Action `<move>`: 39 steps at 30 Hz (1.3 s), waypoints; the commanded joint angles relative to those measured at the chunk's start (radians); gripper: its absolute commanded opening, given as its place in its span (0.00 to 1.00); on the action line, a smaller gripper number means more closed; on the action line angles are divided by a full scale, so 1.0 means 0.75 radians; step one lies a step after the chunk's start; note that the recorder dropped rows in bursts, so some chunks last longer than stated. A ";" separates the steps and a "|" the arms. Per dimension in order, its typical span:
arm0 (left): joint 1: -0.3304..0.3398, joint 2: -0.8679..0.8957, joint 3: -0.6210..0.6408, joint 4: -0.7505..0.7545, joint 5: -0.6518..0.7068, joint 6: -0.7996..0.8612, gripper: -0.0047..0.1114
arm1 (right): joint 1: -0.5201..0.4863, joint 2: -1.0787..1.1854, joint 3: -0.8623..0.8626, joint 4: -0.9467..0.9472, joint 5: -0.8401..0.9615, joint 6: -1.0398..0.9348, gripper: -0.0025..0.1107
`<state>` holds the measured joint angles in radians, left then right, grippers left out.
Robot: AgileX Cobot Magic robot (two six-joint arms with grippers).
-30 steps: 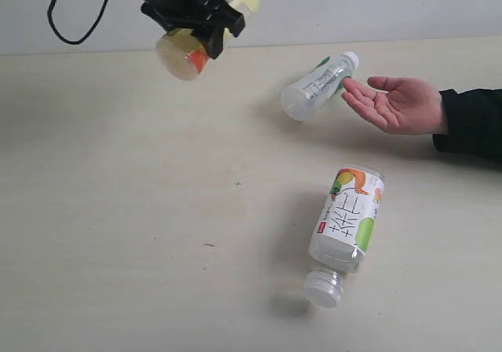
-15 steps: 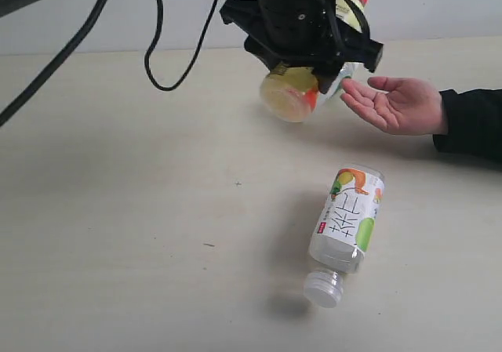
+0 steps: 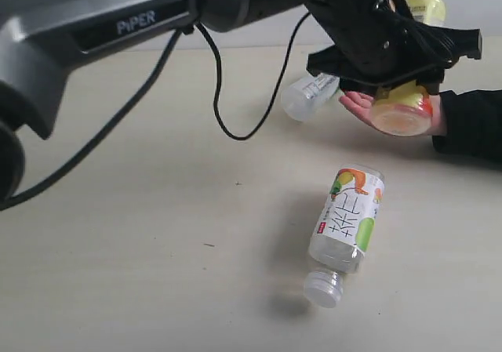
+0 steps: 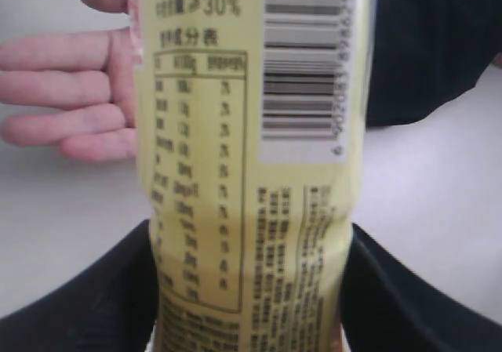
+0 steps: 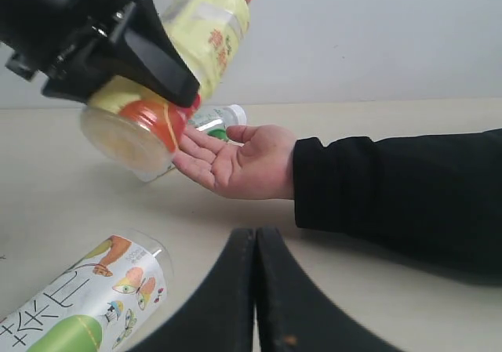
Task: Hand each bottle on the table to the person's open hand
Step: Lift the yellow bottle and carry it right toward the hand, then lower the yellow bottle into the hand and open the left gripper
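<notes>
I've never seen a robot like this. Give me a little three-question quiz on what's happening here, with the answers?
1. True or false: the yellow bottle rests on the table.
2. How many bottles lie on the table in the exterior view? A one, B two, C three.
3. Fill in: the right fingers are ___.
Key: 1 false, the left fingers hold it by the open hand; 2 B, the wide bottle and the clear bottle; 3 shut.

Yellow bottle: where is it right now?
The yellow bottle is at upper right of the exterior view, held tilted in the left gripper over the open hand; the small clear bottle lies just left of it.
</notes>
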<state>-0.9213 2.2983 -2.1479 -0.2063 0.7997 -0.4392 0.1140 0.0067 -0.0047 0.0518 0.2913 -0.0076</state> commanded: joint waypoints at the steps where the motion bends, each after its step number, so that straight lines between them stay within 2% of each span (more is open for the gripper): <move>1: 0.036 0.076 -0.005 -0.237 -0.178 -0.006 0.04 | -0.007 -0.009 0.006 -0.004 -0.012 0.002 0.02; 5: 0.064 0.133 -0.005 -0.332 -0.279 -0.006 0.04 | -0.007 -0.009 0.006 -0.004 -0.012 0.002 0.02; 14: 0.113 0.204 -0.005 -0.390 -0.373 -0.012 0.04 | -0.007 -0.009 0.006 -0.004 -0.012 0.002 0.02; 23: 0.141 0.268 -0.008 -0.456 -0.370 0.027 0.04 | -0.007 -0.009 0.006 -0.004 -0.012 0.002 0.02; 28: 0.146 0.279 -0.008 -0.512 -0.364 0.128 0.05 | -0.007 -0.009 0.006 -0.001 -0.012 0.002 0.02; 31: 0.146 0.279 -0.008 -0.534 -0.362 0.131 0.12 | -0.007 -0.009 0.006 -0.001 -0.012 0.002 0.02; 39: 0.146 0.279 -0.008 -0.542 -0.362 0.131 0.45 | -0.007 -0.009 0.006 -0.001 -0.012 0.002 0.02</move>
<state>-0.8184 2.5093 -2.1479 -0.6063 0.5372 -0.3475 0.1140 0.0067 -0.0047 0.0518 0.2913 -0.0076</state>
